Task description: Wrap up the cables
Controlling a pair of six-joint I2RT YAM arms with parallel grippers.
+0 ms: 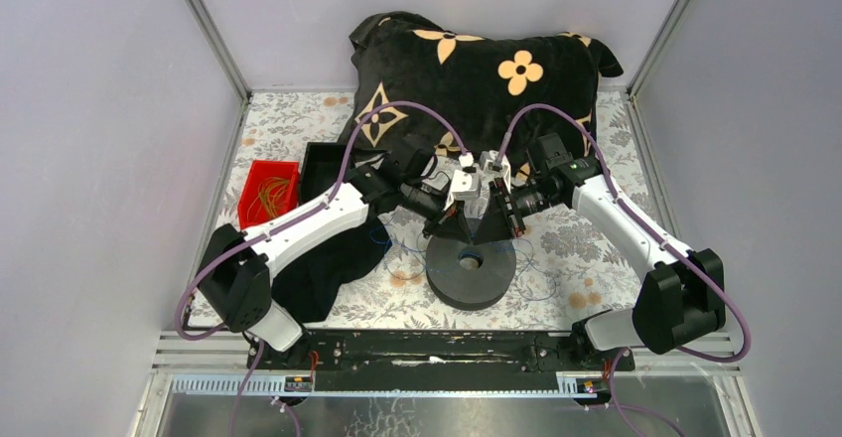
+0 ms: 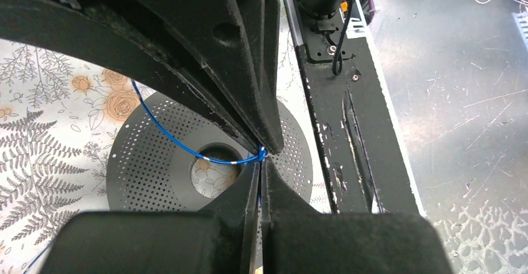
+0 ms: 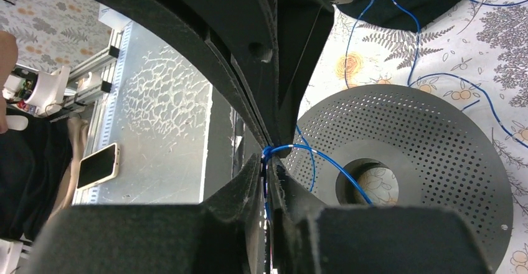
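Now, L gripper [image 2: 261,159] tips pinched shut on blue cables [image 2: 168,140], R gripper [image 3: 268,160] tips nipping same, both just above spool [image 3: 436,162], loose loops on table [image 3: 504,56] beyond R gripper.

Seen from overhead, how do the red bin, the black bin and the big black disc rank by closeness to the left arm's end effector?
1. Black disc, right beneath the left end effector.
2. Black bin, off to its left.
3. Red bin, farthest left.
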